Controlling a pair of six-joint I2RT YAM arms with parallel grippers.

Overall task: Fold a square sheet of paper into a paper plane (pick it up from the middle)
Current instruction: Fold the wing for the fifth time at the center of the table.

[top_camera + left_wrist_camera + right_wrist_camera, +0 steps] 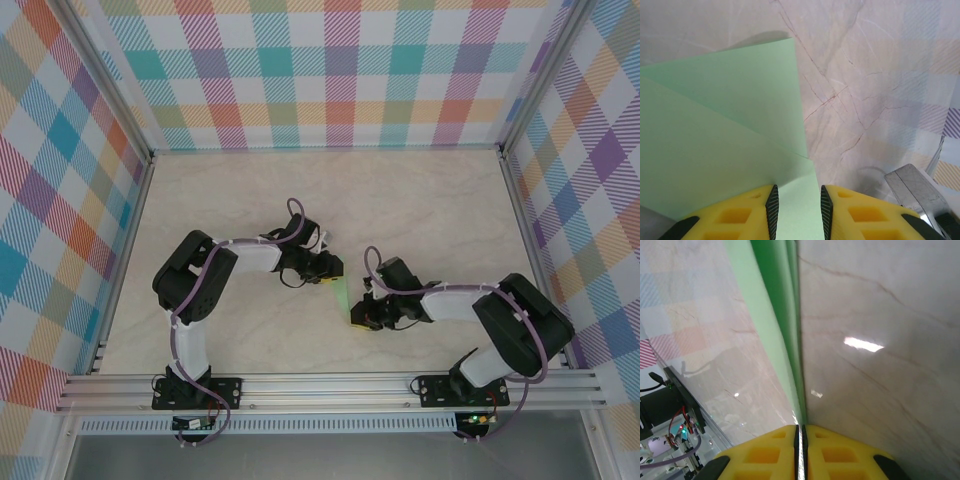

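You had square sheet of paper (342, 297) lifted between both arms mid-table, partly folded. Right gripper (800, 432) pinched folded edge flat. Left gripper (796, 202) jaws stood apart around paper; whether they clamped it, you couldn't tell. Dart shape unfinished; more creases remained.

I see pale mint-green paper (715, 145), yellow gripper fingers (740, 215) with black pads, cream marbled table (420, 200), pastel plaid walls (340, 70).

You have open table (300, 190) behind both arms, up to the checked back wall (320, 80); side walls hem you in. Between the grippers, the folded paper (343, 298) bars the middle.
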